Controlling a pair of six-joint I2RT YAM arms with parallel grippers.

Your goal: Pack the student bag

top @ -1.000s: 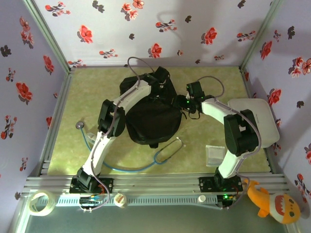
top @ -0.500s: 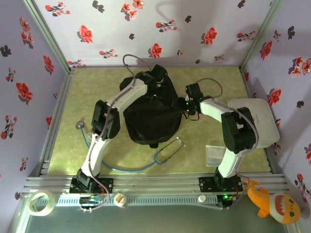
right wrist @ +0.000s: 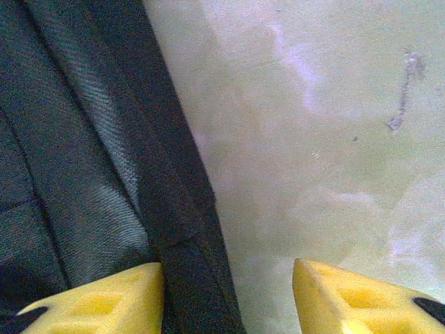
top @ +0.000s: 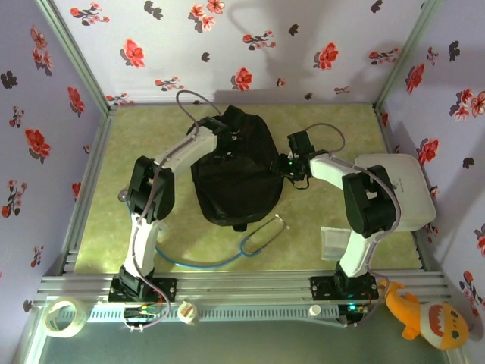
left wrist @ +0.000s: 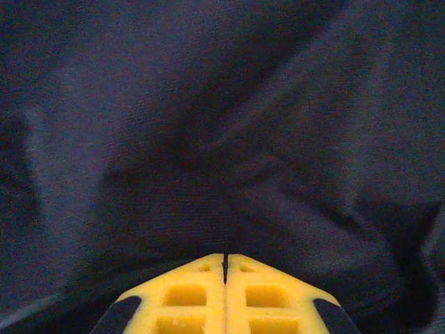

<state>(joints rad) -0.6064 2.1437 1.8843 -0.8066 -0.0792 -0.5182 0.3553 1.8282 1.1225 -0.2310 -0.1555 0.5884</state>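
The student bag (top: 241, 180), a large black soft backpack, lies in the middle of the green table. My left gripper (top: 232, 130) is over the bag's upper middle. In the left wrist view its yellow fingertips (left wrist: 224, 259) are pressed together, with nothing held between them. My right gripper (top: 291, 164) is at the bag's right edge. In the right wrist view this gripper (right wrist: 229, 282) stands open, with a dark strap-like edge of the bag (right wrist: 174, 209) inside the gap against the left finger (right wrist: 104, 303).
A flat white board (top: 402, 186) lies at the right. A stethoscope (top: 262, 232) with a blue tube lies in front of the bag, its chest piece (top: 123, 196) at the left. A small clear pouch (top: 333, 240) sits near the right arm's base. Flowered walls close in three sides.
The left arm has swung left and its gripper has moved left over the bag. The right gripper's jaws have narrowed at the bag's right edge.
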